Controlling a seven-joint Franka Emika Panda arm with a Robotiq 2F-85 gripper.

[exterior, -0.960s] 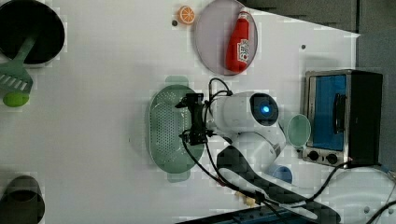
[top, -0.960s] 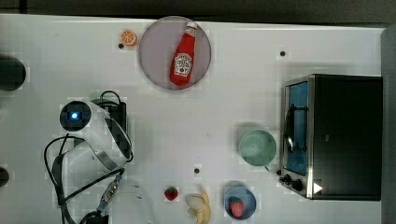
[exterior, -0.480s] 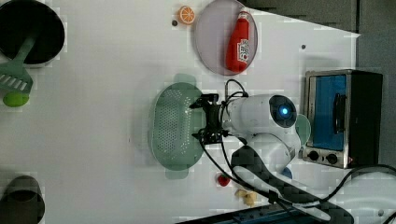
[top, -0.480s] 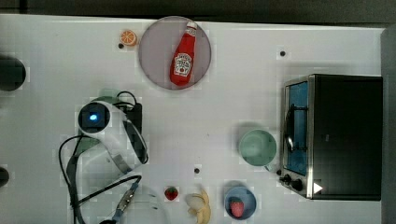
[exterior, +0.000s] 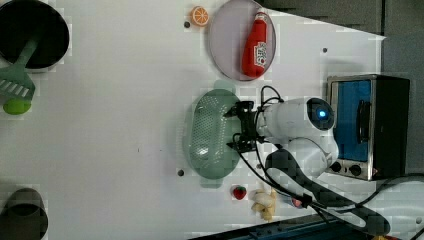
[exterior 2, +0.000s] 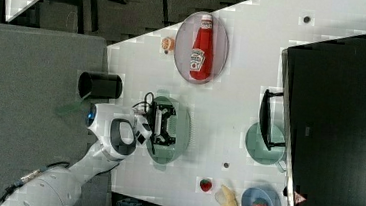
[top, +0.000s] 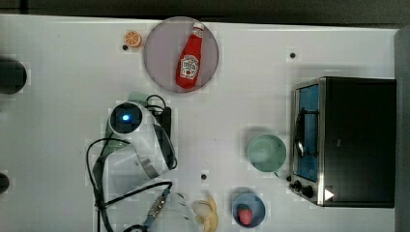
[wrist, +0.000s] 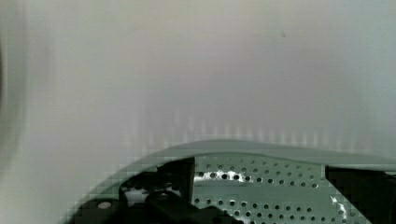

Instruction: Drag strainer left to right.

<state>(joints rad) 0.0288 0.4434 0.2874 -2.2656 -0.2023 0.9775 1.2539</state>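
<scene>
**Trainee:** Where is the task's thing?

**Operator:** I see the pale mint-green oval plastic strainer [exterior: 207, 134] with its perforated base at the centre of the left view, lying flat on the white worktop [exterior: 110, 100]. In the right view the strainer [exterior 2: 182, 120] sits left of centre, below the grey round plate [exterior 2: 221, 41] that carries the red ketchup bottle [exterior 2: 201, 47].

**Trainee:** And the arm?

**Operator:** The white robot arm [exterior: 300, 125] reaches in from the left view's right. Its black gripper [exterior: 235, 127] stands over the strainer's right-hand rim. In the right view the gripper [exterior 2: 175, 126] hangs above the bowl with the jaws spread wide, gripping nothing that I can make out. In the wrist view the perforated base [wrist: 261, 186] shows between the dark fingers [wrist: 173, 182].

**Trainee:** What else is there?

**Operator:** In the top view, a smaller round mint-green cup [top: 267, 152] sits just beside the black toaster oven [top: 345, 140] at the right. A peeled banana [top: 208, 212] and a blue bowl holding a strawberry [top: 248, 209] lie along the lower edge, and an orange slice [top: 132, 38] sits at the upper left.
</scene>
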